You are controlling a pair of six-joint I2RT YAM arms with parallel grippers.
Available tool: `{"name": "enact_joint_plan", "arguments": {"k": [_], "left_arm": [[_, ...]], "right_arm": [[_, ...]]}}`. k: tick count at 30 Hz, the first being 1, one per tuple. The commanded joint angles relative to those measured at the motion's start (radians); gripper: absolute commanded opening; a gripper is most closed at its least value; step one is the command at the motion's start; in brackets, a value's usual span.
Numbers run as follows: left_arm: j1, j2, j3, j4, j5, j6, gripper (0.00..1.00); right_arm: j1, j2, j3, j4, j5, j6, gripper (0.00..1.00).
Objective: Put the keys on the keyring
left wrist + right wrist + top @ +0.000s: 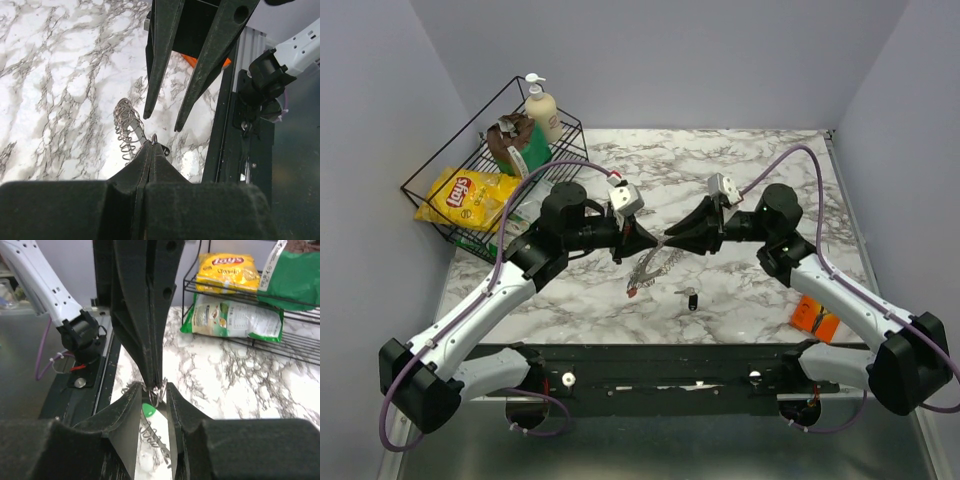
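My left gripper [658, 242] is shut on a small silver loop of the keyring [161, 394] and holds it above the table. The beaded, coil-like rest of the keyring [126, 125] hangs below the tips [650, 268]. My right gripper [152, 386] faces the left one tip to tip and is open, its fingers straddling the left gripper's tip and the loop. A green key [148, 411] shows just under the loop, between the right fingers. A black key [692, 298] lies on the marble in front of the grippers. A small red bit [633, 291] hangs at the keyring's lower end.
A wire basket [440, 175] with a chip bag, snack packs and a pump bottle stands at the back left. A flat orange piece [815, 318] lies near the front right edge. The black rail [660, 365] runs along the near table edge.
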Motion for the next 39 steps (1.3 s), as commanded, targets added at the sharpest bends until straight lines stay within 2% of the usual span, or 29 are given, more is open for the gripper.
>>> {"name": "enact_joint_plan", "arguments": {"k": [1, 7, 39], "left_arm": [[-0.028, 0.004, 0.074, -0.121, -0.092, 0.062, 0.0], [-0.051, 0.02, 0.129, -0.208, -0.138, 0.107, 0.0], [-0.103, 0.066, 0.161, -0.202, -0.131, 0.125, 0.0]], "right_arm": [[0.001, -0.031, 0.026, -0.266, 0.054, -0.148, 0.34], [0.001, -0.035, 0.02, -0.301, 0.01, -0.157, 0.33], [0.027, 0.055, 0.071, -0.318, -0.064, -0.157, 0.3]]}}
